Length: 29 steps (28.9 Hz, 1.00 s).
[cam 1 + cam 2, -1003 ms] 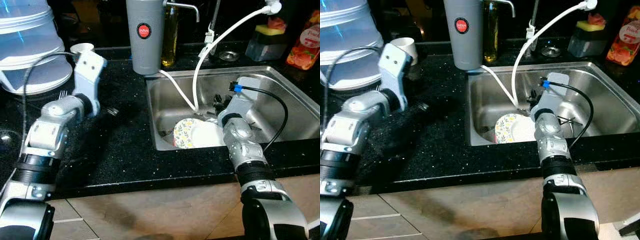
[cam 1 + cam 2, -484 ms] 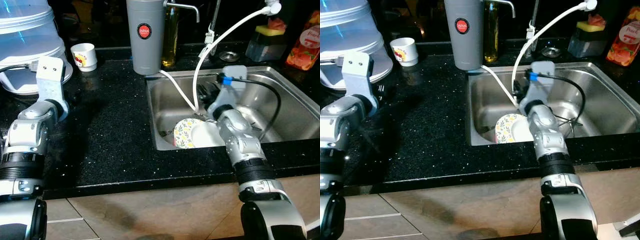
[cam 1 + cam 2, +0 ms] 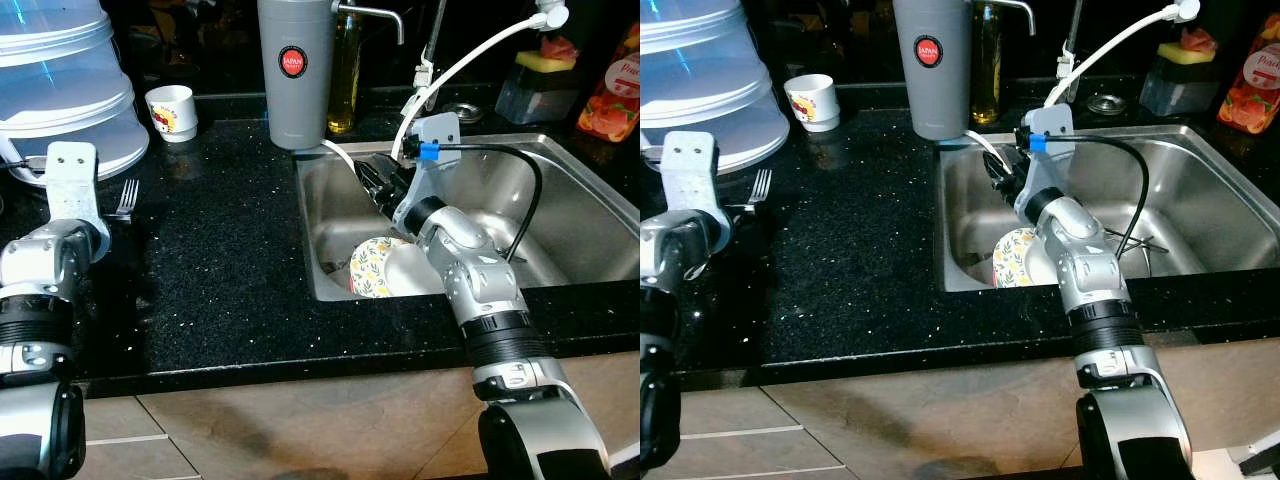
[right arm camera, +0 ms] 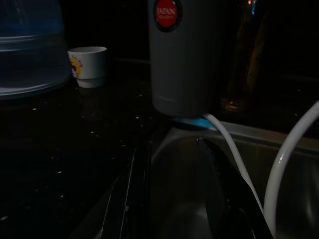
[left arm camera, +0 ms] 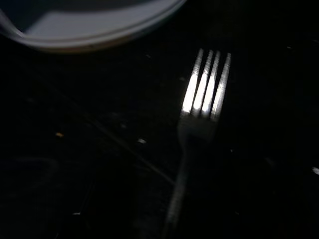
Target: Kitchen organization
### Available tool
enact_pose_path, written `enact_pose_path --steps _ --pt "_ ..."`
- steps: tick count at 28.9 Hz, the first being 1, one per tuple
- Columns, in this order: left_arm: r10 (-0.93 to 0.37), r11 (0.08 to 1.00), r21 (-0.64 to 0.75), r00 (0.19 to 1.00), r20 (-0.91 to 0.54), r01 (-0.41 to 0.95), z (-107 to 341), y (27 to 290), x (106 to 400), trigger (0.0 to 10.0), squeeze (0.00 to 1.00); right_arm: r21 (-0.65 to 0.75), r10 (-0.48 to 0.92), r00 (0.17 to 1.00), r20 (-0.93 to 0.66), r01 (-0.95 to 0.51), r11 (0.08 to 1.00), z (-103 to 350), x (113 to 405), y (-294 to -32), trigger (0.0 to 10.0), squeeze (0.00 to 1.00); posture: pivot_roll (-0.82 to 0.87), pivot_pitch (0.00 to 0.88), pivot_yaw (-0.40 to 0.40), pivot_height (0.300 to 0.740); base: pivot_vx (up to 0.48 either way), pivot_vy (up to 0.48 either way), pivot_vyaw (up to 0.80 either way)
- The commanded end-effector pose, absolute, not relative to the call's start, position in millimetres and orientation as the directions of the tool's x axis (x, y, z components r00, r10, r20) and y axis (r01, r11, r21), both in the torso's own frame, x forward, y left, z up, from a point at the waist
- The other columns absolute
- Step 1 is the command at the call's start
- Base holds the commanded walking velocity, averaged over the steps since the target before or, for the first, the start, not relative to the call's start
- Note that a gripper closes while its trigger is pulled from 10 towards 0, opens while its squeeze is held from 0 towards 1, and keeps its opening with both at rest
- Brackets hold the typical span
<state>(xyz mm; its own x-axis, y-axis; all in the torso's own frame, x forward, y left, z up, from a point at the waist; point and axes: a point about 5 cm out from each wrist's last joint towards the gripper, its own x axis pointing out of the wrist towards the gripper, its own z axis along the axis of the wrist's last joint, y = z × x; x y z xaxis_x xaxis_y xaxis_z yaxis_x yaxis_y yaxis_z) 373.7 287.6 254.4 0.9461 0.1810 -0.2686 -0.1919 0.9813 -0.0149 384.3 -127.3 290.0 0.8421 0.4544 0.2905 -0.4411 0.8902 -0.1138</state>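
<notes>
A silver fork (image 3: 124, 198) lies on the black counter beside the plastic food cover (image 3: 60, 90), tines toward the back. My left arm (image 3: 60, 235) hovers just left of it, and the fork (image 5: 204, 94) appears close up in the left wrist view. In the steel sink (image 3: 580, 140) a floral plate (image 3: 368, 268) leans against a white dish (image 3: 412, 272). My right gripper (image 3: 372, 182) hangs open and holding nothing over the sink's back left corner, above the plates. Its fingers (image 4: 134, 199) point toward the grey canister (image 4: 187, 55).
A white cup (image 3: 171, 108) stands at the back of the counter. An oil bottle (image 3: 345, 70) is behind the canister. White hoses (image 3: 450, 70) arc into the sink. A sponge holder (image 3: 535, 85) and a red bottle (image 3: 615, 80) sit at the back right.
My left arm has drawn back to the left, uncovering the fork on the counter. My right gripper has risen from the sink bottom and swung left toward the canister.
</notes>
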Motion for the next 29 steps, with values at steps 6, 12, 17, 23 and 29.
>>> enact_pose_path --steps 6,12,17,23,29 --pt "0.048 0.989 -0.115 0.931 -0.361 -0.095 237.5 272.4 376.2 10.0 0.0 -0.108 0.47 0.837 0.281 -0.459 0.882 291.9 382.3 -126.0 10.0 0.0 0.07 0.138 0.064 0.74 0.0 0.0 0.0" --pt "-0.112 0.992 -0.091 0.911 -0.397 0.083 237.3 245.0 375.0 10.0 0.0 -0.091 0.457 0.842 0.288 -0.451 0.888 295.4 382.0 -128.6 10.0 0.0 0.06 0.138 0.064 0.74 0.0 0.0 0.0" --pt "-0.162 0.986 -0.088 0.899 -0.406 0.138 236.8 235.6 373.7 0.0 0.0 -0.054 0.446 0.844 0.297 -0.452 0.89 296.9 382.2 -130.6 10.0 0.0 0.07 0.139 0.064 0.74 0.0 0.0 0.0" --pt "-0.19 0.982 -0.088 0.895 -0.404 0.168 238.6 234.8 370.7 0.0 0.0 -0.028 0.437 0.847 0.304 -0.451 0.892 297.3 382.2 -131.8 10.0 0.0 0.07 0.134 0.062 0.74 0.0 0.0 0.0" --pt "-0.276 0.961 -0.111 0.89 -0.363 0.253 244.4 222.2 367.9 0.0 0.0 -0.007 0.42 0.852 0.314 -0.44 0.898 299.0 382.5 -134.5 10.0 0.0 0.07 0.129 0.061 0.74 0.0 0.0 0.0"
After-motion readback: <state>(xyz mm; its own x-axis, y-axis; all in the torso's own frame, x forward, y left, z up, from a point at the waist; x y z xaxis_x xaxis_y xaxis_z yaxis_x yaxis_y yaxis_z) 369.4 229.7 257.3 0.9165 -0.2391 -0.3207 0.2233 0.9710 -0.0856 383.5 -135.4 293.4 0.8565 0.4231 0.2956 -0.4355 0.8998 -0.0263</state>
